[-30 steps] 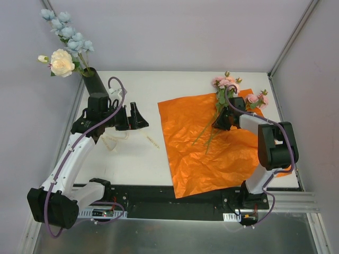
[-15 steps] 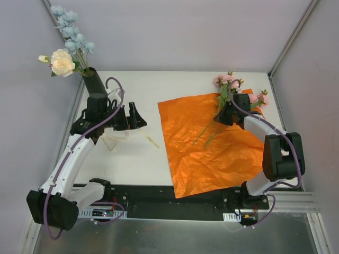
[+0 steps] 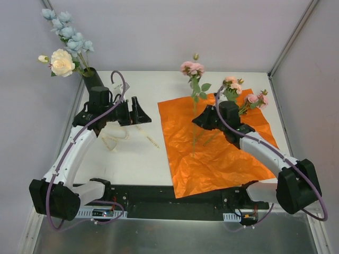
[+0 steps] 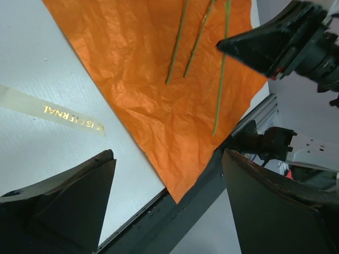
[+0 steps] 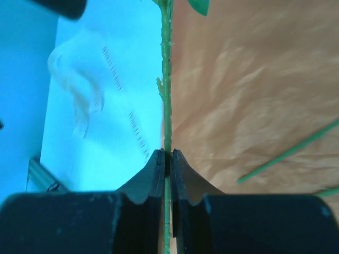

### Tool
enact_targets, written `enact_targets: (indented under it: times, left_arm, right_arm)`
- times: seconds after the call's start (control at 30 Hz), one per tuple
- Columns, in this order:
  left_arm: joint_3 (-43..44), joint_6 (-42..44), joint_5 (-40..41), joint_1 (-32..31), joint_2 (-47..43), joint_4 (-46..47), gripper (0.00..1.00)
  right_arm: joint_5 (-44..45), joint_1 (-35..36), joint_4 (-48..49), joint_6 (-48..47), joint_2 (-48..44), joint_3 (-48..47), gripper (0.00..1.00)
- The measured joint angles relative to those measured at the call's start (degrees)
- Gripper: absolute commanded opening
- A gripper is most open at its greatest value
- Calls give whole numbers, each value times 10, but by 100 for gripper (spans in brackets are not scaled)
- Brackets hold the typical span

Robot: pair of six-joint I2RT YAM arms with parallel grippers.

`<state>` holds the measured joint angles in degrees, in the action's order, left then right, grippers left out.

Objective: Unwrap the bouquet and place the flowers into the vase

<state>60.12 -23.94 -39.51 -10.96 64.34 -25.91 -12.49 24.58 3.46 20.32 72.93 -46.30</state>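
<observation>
Right hand (image 3: 205, 119), well above the flattened orange paper (image 3: 212, 159), is pinching the stem of a pink flower (image 3: 192, 67) that stands upright, its jaws pressed tight on it. Left hand (image 3: 139, 112) hovers spread and empty above the counter (image 3: 159, 84) near the cream ribbon (image 3: 114, 138), and other pink blooms (image 3: 257, 99) lie at the paper's far corner. Farthest back on the left, the dark vase (image 3: 94, 80) holds blue flowers (image 3: 69, 34) and a cream rose (image 3: 62, 62).

Tabletop (image 3: 132, 164) was white and matte | behind tabletop stood a plain pale-grey wall (image 3: 175, 32) | grey panels (image 3: 21, 132) flanked tabletop left and right, aluminium post (image 3: 293, 37) at its far-right corner | black rail (image 3: 159, 193) ran along its near edge | light was even
</observation>
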Motion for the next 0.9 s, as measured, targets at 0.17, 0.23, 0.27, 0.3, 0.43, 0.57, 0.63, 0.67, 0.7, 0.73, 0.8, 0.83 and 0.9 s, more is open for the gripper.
enact_targets:
  times: [0.17, 0.23, 0.27, 0.3, 0.43, 0.57, 0.63, 0.67, 0.7, 0.73, 0.8, 0.83, 0.9]
  left_arm:
    - [0, -56, -34, -11, 16, 53, 78]
    - [-2, -82, -40, -17, 20, 85, 75]
    - [-4, -95, -41, -20, 23, 103, 75]
    - [-7, -109, -43, -25, 27, 121, 73]
    - [-12, -156, -45, -49, 54, 174, 70]
    - [-15, -197, -45, -71, 89, 220, 60]
    - [-15, -214, -45, -80, 102, 241, 42]
    - [-15, -221, -45, -84, 106, 250, 30]
    - [-15, -227, -45, -86, 111, 258, 18]
    - [-15, -232, -45, -90, 114, 263, 6]
    - [-15, -236, -45, -90, 116, 270, 0]
    - [-15, -236, -45, -90, 116, 272, 0]
    - [-14, -236, -44, -90, 116, 275, 0]
  right_arm:
    - [-14, 96, 66, 34, -9, 37, 0]
    - [-18, 128, 91, 50, -11, 46, 0]
    - [-19, 138, 100, 55, -12, 49, 0]
    - [-19, 152, 109, 62, -15, 50, 0]
    - [-20, 199, 141, 73, -26, 50, 0]
    - [-21, 234, 156, 73, -31, 50, 0]
    - [-21, 244, 158, 73, -31, 50, 0]
    - [-21, 250, 158, 73, -31, 49, 0]
    - [-21, 254, 159, 73, -31, 49, 0]
    - [-21, 256, 159, 73, -32, 49, 0]
    - [-19, 261, 161, 73, -31, 49, 1]
    - [-17, 262, 162, 73, -31, 49, 6]
    - [-13, 263, 162, 73, -31, 49, 16]
